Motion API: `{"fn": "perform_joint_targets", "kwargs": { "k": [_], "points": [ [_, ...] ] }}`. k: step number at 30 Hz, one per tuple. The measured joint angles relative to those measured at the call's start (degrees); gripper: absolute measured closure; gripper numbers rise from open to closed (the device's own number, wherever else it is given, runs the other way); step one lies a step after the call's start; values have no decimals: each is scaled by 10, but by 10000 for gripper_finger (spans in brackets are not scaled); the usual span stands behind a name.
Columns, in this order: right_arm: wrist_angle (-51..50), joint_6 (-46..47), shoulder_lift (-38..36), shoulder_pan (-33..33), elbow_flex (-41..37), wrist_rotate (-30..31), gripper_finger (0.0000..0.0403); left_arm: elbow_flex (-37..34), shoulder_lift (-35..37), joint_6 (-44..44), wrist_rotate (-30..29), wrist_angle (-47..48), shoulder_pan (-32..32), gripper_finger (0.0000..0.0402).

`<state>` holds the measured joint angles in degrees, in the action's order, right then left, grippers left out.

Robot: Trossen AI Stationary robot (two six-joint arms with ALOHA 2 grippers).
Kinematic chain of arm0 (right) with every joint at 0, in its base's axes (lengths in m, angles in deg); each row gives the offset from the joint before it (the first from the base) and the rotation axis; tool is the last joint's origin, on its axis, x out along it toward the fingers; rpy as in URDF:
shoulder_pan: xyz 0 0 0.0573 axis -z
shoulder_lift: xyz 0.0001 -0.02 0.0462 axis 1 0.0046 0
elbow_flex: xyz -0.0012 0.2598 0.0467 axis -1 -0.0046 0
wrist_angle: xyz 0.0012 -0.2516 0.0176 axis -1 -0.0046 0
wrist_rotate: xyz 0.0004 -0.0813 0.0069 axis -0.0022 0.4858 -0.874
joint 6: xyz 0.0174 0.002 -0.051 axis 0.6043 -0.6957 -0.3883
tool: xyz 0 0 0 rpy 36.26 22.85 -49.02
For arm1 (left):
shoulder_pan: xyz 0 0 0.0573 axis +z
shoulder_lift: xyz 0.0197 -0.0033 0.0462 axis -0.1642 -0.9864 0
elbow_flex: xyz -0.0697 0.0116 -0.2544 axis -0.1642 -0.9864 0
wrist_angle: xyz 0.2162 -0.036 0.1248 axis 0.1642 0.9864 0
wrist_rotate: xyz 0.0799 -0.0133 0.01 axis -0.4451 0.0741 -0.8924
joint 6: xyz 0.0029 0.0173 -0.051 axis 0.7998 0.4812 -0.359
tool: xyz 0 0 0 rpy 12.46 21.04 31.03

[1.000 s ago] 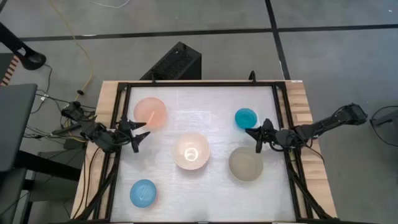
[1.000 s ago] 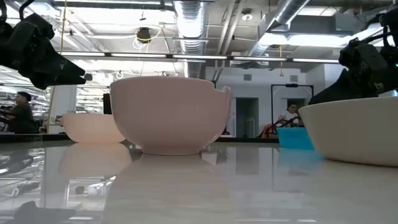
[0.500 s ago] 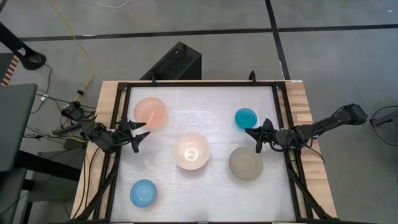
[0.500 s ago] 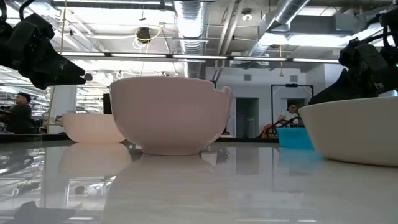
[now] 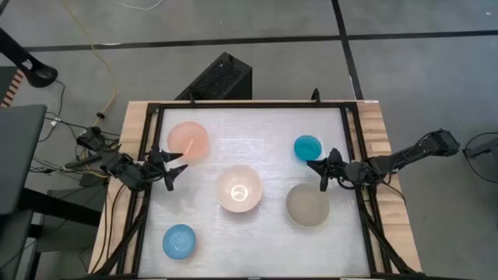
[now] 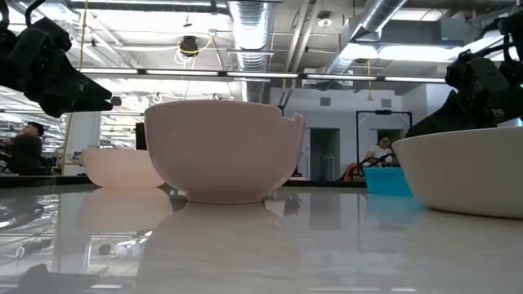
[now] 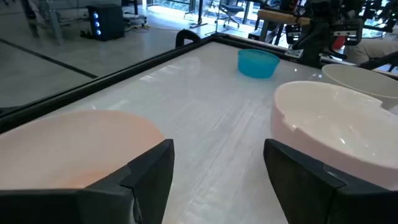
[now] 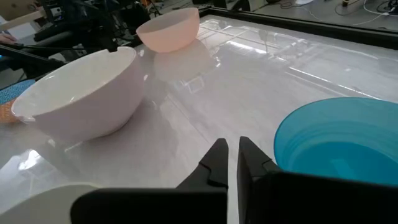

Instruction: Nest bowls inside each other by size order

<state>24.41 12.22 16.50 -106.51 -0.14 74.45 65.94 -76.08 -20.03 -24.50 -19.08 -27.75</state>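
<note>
Bowls apart on table (image 5: pixel 257 140): pink bowl (image 5: pixel 187 141) beside spread left gripper (image 5: pixel 176 166), teal bowl (image 5: pixel 308 147) beside nearly closed, empty right gripper (image 5: pixel 317 169), cream bowl (image 5: pixel 239 188) centered.

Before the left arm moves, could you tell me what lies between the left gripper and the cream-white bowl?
In the high view, only bare tabletop separates the left gripper from the cream-white bowl. The salmon-pink bowl sits off that line, beside the gripper.

A black box (image 5: pixel 222 78) stands behind the table (image 5: pixel 268 124).
</note>
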Motion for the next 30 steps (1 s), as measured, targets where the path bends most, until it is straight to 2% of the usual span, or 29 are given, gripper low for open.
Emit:
{"fn": "perform_joint_targets", "kwargs": {
  "k": [5,11,22,27,30],
  "points": [
    [0,0,0,0,0,0,395,0,0,-15,1,-3,0,164],
    [1,0,0,0,0,1,395,0,0,-167,28,-5,0,164],
    [14,2,-1,5,0,9,395,0,0,-232,26,-7,0,164],
    [19,73,-1,5,0,12,395,0,0,-326,29,-17,0,164],
    [19,93,-1,5,0,10,395,0,0,-350,26,-13,0,164]
  ]
}}
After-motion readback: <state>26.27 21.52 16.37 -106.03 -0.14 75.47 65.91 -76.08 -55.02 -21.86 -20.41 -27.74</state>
